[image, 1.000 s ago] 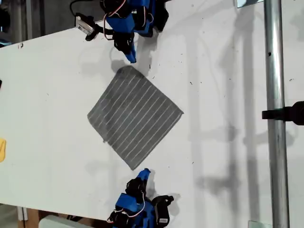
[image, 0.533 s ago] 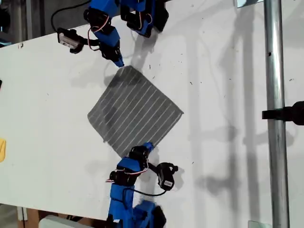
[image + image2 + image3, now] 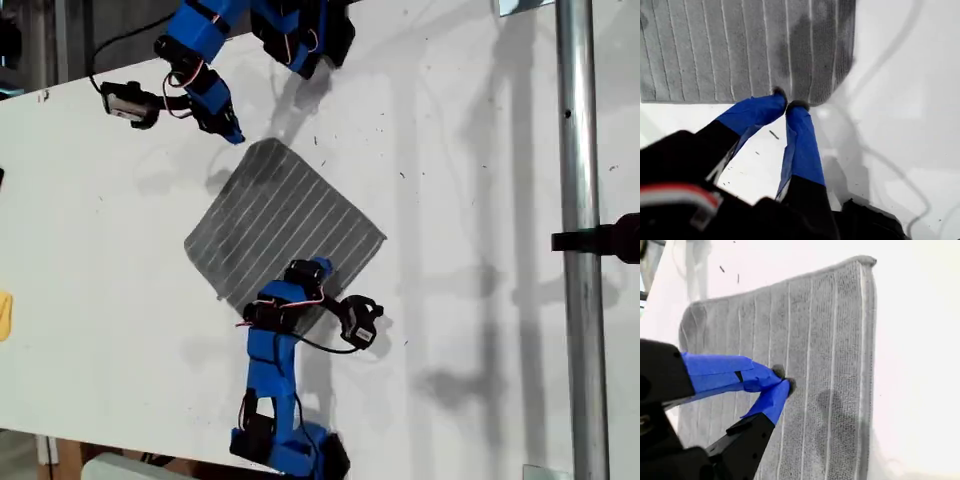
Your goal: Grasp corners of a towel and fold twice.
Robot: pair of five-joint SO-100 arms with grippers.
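Risk: my second gripper (image 3: 782, 382) sits over mid-cloth of the dark grey, white-striped square towel (image 3: 285, 240), which lies flat on the white surface (image 3: 480, 200). Pinch there and you'd bunch it. Jaws nearly closed, holding nothing. My first gripper (image 3: 788, 106): jaws near-closed at the hem by a corner (image 3: 835, 95), nothing gripped.

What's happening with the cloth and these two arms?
Two blue arms are at a grey striped towel that lies flat and unfolded on the white table. My first gripper sits at the towel's edge close to one corner, jaws together. My second gripper is over the towel's middle, jaws also together. Neither visibly holds cloth, and no fold has been made yet.
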